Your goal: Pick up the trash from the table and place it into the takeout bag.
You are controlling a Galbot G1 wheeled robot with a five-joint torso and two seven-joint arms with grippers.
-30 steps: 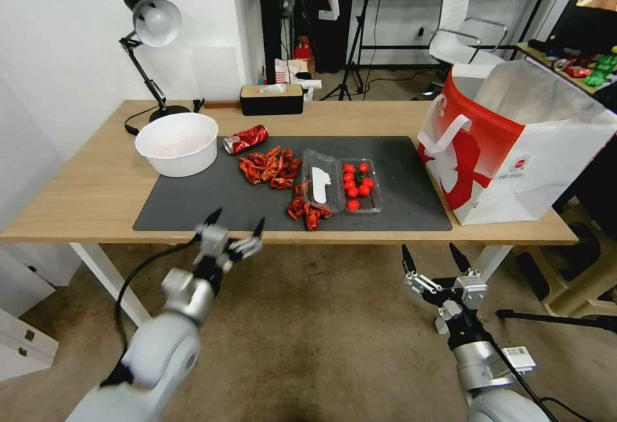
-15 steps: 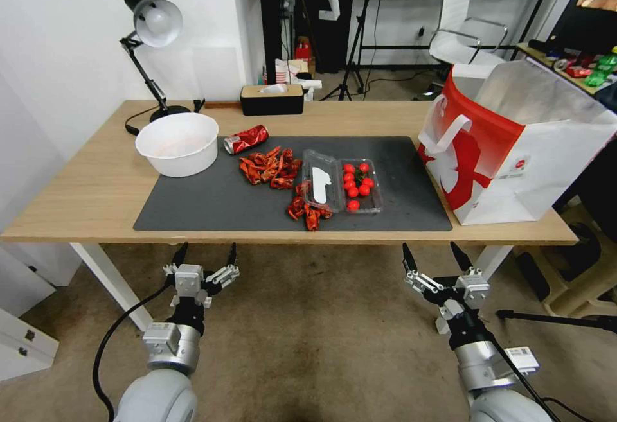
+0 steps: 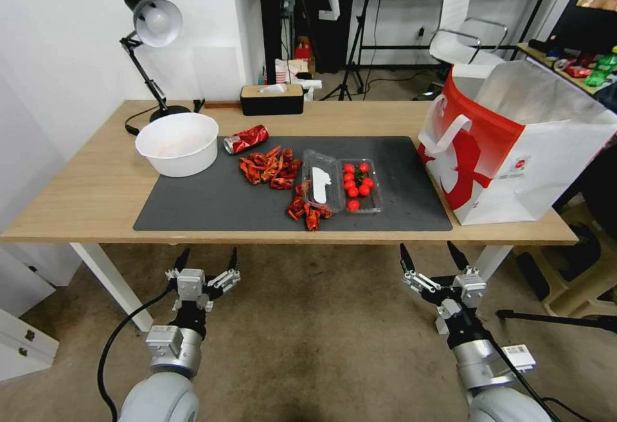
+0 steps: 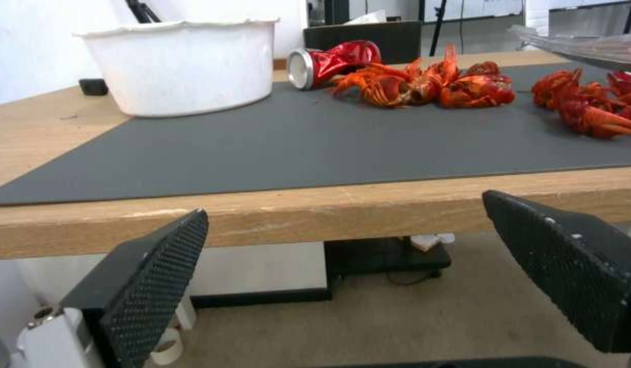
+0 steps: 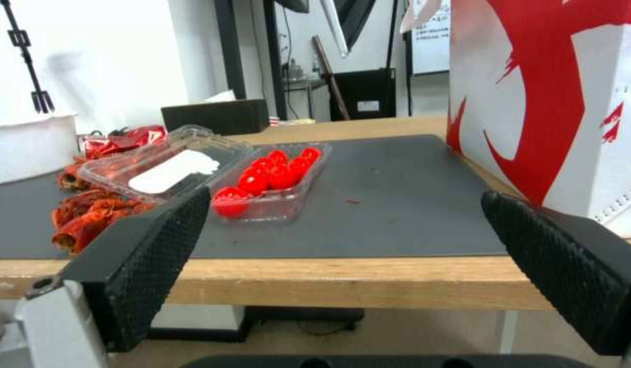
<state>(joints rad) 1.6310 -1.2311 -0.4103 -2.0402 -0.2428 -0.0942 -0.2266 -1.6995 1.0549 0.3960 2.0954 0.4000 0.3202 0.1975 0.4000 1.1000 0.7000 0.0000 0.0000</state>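
My left claw (image 3: pixel 207 260) hangs below the near edge of the surface (image 3: pixel 90 184), fingers spread wide and holding nothing. A second ago it was up at the edge of the mat (image 3: pixel 212 207); it has dropped back and now sits lower than my right claw (image 3: pixel 434 256), which has barely stirred and is just as wide and empty. I read that as both arms pulled back to a waiting pose, so no pickup is under way and nothing on the surface has shifted.

Out from the left claw, the trash lies on the mat: the crushed red can (image 3: pixel 245 139) on its side beside the white bowl (image 3: pixel 177 142), a heap of red crayfish shells (image 3: pixel 270 166), and an open clear box (image 3: pixel 340 184) with small tomatoes. The takeout bag (image 3: pixel 514 146) stands open at the right end of the surface, well apart from the can.

I cannot see into the bag or the bowl. In the left wrist view the clear box is cut off at the edge; in the right wrist view the bag overruns the frame.
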